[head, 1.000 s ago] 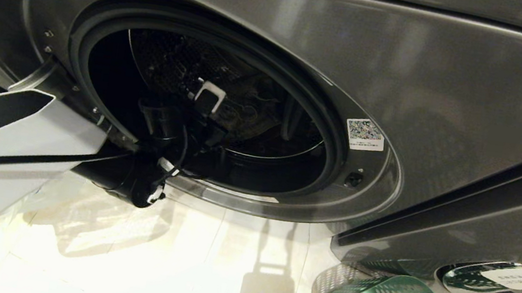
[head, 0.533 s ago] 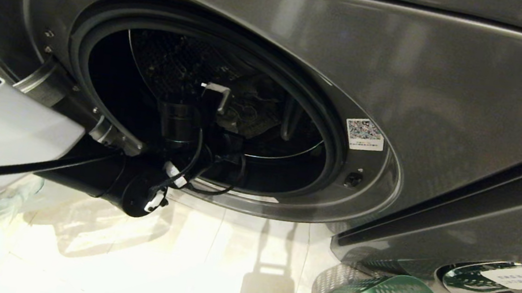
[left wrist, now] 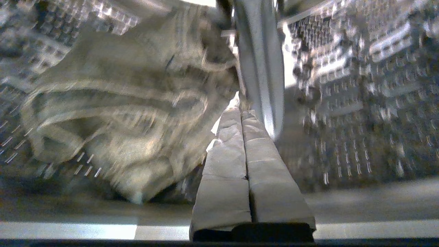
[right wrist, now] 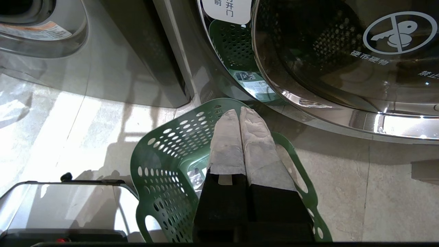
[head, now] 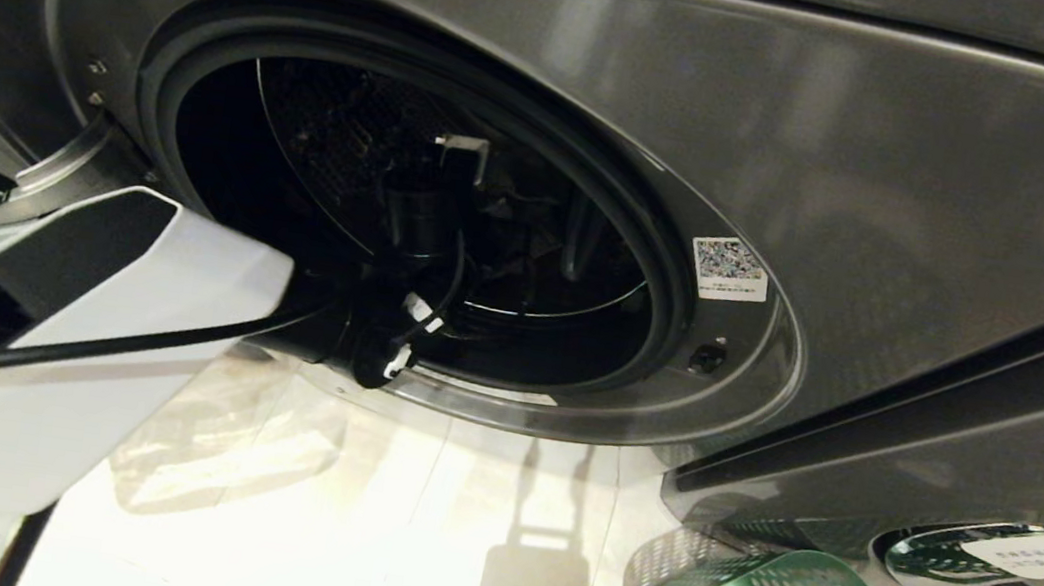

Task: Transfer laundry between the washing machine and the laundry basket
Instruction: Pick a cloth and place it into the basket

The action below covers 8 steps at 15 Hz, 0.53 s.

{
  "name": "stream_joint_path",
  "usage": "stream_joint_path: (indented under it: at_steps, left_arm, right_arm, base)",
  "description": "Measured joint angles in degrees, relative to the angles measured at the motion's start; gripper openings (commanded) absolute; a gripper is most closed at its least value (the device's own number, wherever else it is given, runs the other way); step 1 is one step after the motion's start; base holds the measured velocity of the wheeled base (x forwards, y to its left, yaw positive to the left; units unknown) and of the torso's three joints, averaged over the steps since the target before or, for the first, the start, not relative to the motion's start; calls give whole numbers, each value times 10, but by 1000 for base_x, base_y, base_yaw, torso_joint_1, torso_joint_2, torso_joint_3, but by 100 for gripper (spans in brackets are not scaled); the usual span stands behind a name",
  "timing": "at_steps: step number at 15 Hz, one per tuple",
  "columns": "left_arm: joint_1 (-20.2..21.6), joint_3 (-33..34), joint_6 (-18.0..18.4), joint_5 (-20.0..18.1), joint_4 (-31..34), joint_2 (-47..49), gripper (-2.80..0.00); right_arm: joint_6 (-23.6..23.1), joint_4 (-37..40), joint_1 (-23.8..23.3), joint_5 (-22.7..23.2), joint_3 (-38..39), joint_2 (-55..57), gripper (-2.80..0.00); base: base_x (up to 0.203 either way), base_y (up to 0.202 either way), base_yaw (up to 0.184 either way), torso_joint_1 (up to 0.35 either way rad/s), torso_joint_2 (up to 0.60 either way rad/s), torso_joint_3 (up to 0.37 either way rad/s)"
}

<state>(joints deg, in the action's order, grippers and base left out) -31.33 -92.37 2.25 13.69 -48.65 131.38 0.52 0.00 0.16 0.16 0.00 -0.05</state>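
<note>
The crumpled beige striped cloth (left wrist: 116, 113) lies inside the perforated steel drum (left wrist: 360, 85), just beside my left tool (left wrist: 244, 115), whose padded tips are pressed together on nothing. In the head view that arm (head: 85, 357) reaches from the left through the round grey door opening (head: 411, 218) of the dark grey washing machine (head: 900, 181). My worry is that with the tips pinched flat like this I would only shove the fabric deeper against the drum's raised rib (left wrist: 260, 68) instead of catching a fold, or snag the wrist cable on the rubber seal. My right tool (right wrist: 240, 118), also closed and empty, hangs parked over the green perforated plastic laundry basket (right wrist: 164, 154), which stands on the pale floor (right wrist: 51, 130) to the right, near the machine.
</note>
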Motion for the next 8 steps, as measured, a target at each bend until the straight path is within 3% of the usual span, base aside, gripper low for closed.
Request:
stream_joint_path:
  at_steps: [4, 8]
  left_arm:
    - [8, -91, 37, 31, -11, 80, -280]
    - [31, -125, 95, 69, -34, 118, -280]
  right_arm:
    - [0, 0, 0, 0, 0, 0, -280]
    - [0, 0, 0, 0, 0, 0, -280]
  base:
    - [0, 0, 0, 0, 0, 0]
    - [0, 0, 0, 0, 0, 0]
